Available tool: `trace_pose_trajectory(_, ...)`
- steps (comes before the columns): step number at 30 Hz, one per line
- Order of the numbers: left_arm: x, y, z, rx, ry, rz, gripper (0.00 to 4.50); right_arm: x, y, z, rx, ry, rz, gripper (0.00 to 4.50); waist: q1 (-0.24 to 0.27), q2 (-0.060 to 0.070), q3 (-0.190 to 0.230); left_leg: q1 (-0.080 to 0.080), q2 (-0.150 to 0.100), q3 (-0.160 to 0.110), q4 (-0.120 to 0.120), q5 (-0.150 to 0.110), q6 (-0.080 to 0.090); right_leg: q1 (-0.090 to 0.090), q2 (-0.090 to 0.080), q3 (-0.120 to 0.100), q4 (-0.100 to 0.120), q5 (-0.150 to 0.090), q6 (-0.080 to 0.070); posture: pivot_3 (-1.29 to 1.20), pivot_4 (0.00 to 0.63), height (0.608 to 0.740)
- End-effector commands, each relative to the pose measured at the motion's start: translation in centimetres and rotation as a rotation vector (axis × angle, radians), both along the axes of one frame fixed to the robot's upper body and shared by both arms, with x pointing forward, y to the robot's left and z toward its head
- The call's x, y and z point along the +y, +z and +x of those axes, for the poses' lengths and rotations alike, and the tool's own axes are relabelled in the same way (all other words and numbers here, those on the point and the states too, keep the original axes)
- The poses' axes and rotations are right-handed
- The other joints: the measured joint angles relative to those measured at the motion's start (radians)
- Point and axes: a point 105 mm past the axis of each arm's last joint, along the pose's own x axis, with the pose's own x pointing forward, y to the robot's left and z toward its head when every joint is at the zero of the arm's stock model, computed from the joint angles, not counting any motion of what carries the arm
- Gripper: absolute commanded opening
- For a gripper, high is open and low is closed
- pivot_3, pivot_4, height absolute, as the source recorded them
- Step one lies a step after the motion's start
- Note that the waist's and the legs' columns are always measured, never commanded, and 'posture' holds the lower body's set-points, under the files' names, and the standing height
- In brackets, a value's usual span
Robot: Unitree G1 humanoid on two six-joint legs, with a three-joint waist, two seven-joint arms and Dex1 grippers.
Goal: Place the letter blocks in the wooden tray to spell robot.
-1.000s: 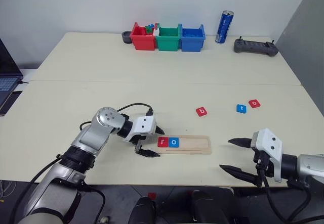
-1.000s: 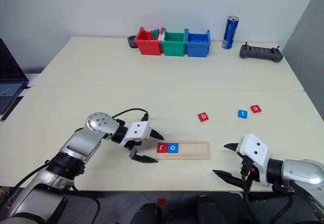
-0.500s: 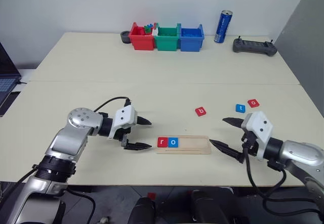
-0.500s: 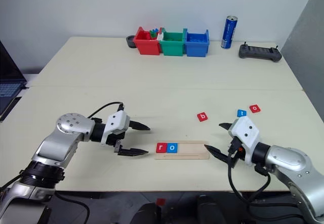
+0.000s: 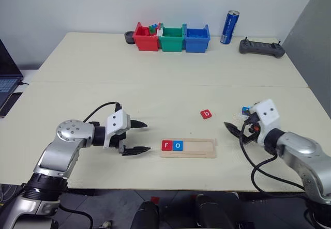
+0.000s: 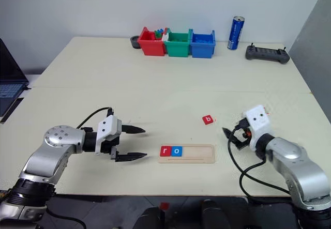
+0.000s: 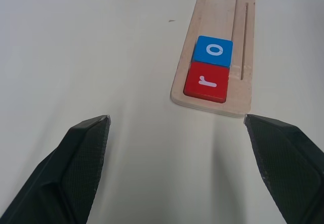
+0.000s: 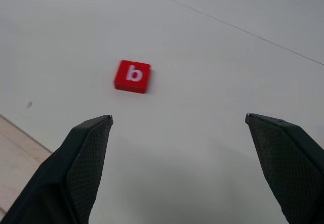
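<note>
The right gripper (image 5: 239, 127), spread wide and empty, has been carried up toward the red b block (image 5: 206, 114) at frame centre. The left gripper (image 5: 138, 136), likewise open and empty, has been drawn leftward off the wooden tray (image 5: 199, 147), where r (image 5: 166, 145) and o (image 5: 177, 145) sit; b is judged next.

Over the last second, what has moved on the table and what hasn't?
The left tool backed away from the wooden tray, to its left, open and empty. The right tool came up from the table's near edge toward the b block, open, holding nothing. Nothing was grasped or released. The r block and o block stayed in the tray, and the b block stayed put.
</note>
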Motion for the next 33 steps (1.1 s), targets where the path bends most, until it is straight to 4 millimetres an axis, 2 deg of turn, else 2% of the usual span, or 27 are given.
trace_pose_trajectory(1, -0.4, 1.4, -0.3, -0.057, -0.012, -0.027, 4.47, -0.8, 1.0, -0.4, -0.010, -0.010, -0.017, 4.50, -0.001, 0.000, 0.000, 0.000, 0.000, 0.000, 0.000, 0.000, 0.000, 0.000, 0.000, 0.000, 0.000, 0.000, 0.000, 0.00, 0.150, 0.740)
trace_pose_trajectory(7, -1.0, 1.9, -0.4, -0.073, -0.004, -0.033, 4.47, -2.0, 2.5, 0.2, -0.033, -0.052, -0.023, 4.50, -0.003, 0.000, 0.000, 0.000, 0.000, 0.000, 0.000, 0.000, 0.000, 0.000, 0.000, 0.000, 0.000, 0.000, 0.000, 0.00, 0.150, 0.740)
trace_pose_trajectory(19, -1.6, 1.9, -0.5, -0.081, -0.002, -0.038, 4.47, -5.2, 2.8, 0.2, -0.015, -0.209, -0.039, 4.50, -0.003, 0.000, 0.000, 0.000, 0.000, 0.000, 0.000, 0.000, 0.000, 0.000, 0.000, 0.000, 0.000, 0.000, 0.000, 0.00, 0.150, 0.740)
trace_pose_trajectory(33, -1.6, 1.6, -0.2, -0.080, -0.026, -0.033, 4.47, -5.6, 2.7, -0.7, -0.005, -0.242, -0.040, 4.50, -0.003, 0.000, 0.000, 0.000, 0.000, 0.001, 0.000, 0.000, 0.000, 0.000, 0.000, 0.001, 0.000, -0.001, 0.001, 0.00, 0.150, 0.740)
